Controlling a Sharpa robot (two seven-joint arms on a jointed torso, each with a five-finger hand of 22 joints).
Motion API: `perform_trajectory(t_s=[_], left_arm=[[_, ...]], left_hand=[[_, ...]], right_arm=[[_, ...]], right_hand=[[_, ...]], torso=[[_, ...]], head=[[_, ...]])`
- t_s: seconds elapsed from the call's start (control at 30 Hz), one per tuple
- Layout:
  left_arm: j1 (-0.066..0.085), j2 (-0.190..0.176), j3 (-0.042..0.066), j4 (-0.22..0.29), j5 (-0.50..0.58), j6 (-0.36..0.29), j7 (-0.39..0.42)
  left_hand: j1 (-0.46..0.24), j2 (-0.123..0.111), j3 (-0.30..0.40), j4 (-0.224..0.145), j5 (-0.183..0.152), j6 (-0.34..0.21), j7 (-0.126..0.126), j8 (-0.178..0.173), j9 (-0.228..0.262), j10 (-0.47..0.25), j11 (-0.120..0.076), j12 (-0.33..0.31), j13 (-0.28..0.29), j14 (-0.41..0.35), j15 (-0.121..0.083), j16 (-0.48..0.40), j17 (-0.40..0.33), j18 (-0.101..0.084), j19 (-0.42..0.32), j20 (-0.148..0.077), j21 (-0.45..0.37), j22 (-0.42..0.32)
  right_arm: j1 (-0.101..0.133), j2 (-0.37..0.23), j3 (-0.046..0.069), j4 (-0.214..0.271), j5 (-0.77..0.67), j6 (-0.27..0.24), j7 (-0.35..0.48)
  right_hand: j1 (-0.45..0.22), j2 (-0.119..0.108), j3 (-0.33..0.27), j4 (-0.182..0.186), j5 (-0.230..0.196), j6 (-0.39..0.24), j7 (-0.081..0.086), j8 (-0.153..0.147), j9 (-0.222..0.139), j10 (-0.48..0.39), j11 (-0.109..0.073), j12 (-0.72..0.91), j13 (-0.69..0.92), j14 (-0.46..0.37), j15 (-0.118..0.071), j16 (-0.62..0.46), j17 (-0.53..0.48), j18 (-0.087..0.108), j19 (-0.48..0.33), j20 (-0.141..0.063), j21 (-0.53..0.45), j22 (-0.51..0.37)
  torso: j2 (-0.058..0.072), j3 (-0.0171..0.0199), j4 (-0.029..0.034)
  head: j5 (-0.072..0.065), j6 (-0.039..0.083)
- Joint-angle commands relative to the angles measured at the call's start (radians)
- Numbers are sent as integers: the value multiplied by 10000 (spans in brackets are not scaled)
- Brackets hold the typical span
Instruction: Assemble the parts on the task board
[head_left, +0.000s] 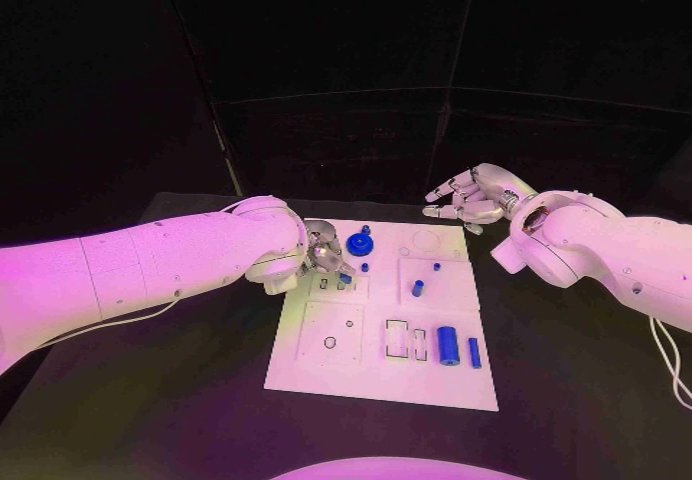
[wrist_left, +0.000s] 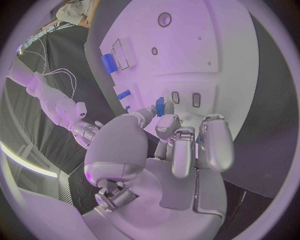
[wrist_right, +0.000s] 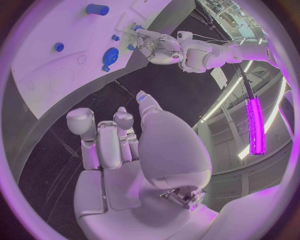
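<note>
The white task board (head_left: 378, 375) lies mid-table. My left hand (head_left: 320, 259) hovers over its far left corner, fingers curled; in the left wrist view that hand (wrist_left: 181, 145) pinches a small blue part (wrist_left: 160, 106) between thumb and fingertip, just above two small slots (wrist_left: 185, 99). A round blue knobbed part (head_left: 359, 243) stands right beside it. Small blue pegs (head_left: 418, 288) stand in the board's middle, while a thick blue cylinder (head_left: 449, 345) and a slim one (head_left: 475, 352) lie near the right edge. My right hand (head_left: 469, 197) hangs empty beyond the far right corner, fingers apart.
The black table (head_left: 173, 400) surrounds the board. A thin cable (head_left: 130, 315) trails under my left arm and another (head_left: 666, 350) under the right. Rectangular recesses (head_left: 398, 338) and a round hole (head_left: 330, 342) lie on the board's near half.
</note>
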Motion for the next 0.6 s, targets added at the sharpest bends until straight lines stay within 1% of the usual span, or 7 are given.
perform_trajectory(t_s=[0.03, 0.1, 0.2, 0.27, 0.33, 0.6], left_arm=[[-16, -134, -2, 215, 220, -1001, 505], [-43, -235, -3, 337, 225, -1122, 539], [-98, -339, -5, 426, 225, -1191, 520], [-146, -384, -6, 420, 169, -1197, 485], [-199, -414, -7, 395, 55, -1191, 451], [-418, -409, -8, 281, -690, -1064, 383]], left_hand=[[-113, -13, 1678, -1561, -32, -74, -1, 52, 38, 63, -48, 31, 8, 1055, -35, 31, 2633, -141, 215, -13, -13, -8], [-144, -40, 1760, -1582, -35, -80, 0, 72, 63, 70, -50, 33, 7, 1055, -37, 31, 2633, -141, 217, -15, -16, -6], [-156, -50, 1805, -1595, -36, -85, -1, 81, 75, 66, -51, 21, -7, 1055, -38, 31, 2633, -142, 219, -16, -14, 0], [-161, -54, 1832, -1602, -37, -89, 0, 86, 82, 60, -51, 10, -21, 1055, -39, 31, 2633, -142, 220, -17, -15, 0], [-163, -56, 1838, -1604, -37, -90, 0, 88, 84, 60, -51, 8, -23, 1055, -39, 31, 2633, -141, 220, -17, -16, -1], [-175, -73, 1903, -1629, -42, -102, 2, 101, 103, 53, -52, -8, -43, 1055, -39, 31, 2633, -142, 222, -18, -16, 3]], right_arm=[[19, -9, 7, -20, 34, 15, 55], [19, -16, 7, -28, 34, 11, 53], [19, -25, 7, -31, 34, 11, 47], [19, -28, 7, -35, 34, 13, 43], [19, -29, 6, -36, 34, 16, 41], [19, -22, 6, -46, 34, 32, 45]], right_hand=[[57, 47, -52, -33, 53, 74, 1, 39, -15, 56, 14, 14, -9, 304, -68, -36, -8, 133, -7, -43, -42, -11], [57, 47, -52, -33, 53, 74, 1, 39, -15, 56, 14, 14, -9, 304, -68, -36, -8, 133, -7, -43, -42, -11], [57, 47, -52, -33, 53, 74, 1, 39, -15, 56, 14, 14, -9, 304, -68, -36, -8, 133, -7, -43, -42, -11], [54, 47, -59, -29, 84, 68, 2, 42, -18, 48, 16, 8, -19, 305, -69, -37, -7, 135, -14, -44, -51, -27], [54, 47, -59, -29, 84, 68, 2, 42, -18, 48, 16, 8, -19, 305, -69, -37, -7, 135, -14, -44, -51, -27], [54, 47, -59, -29, 84, 68, 2, 42, -18, 48, 16, 8, -19, 305, -69, -37, -7, 135, -14, -44, -51, -27]], torso=[[-7, -9, 12], [-8, -2, 17], [-2, -1, 24], [-11, 4, 30], [-9, 5, 18], [6, -9, 2]], head=[[13, -21], [24, -30], [37, -61], [33, -68], [49, -76], [85, -67]])
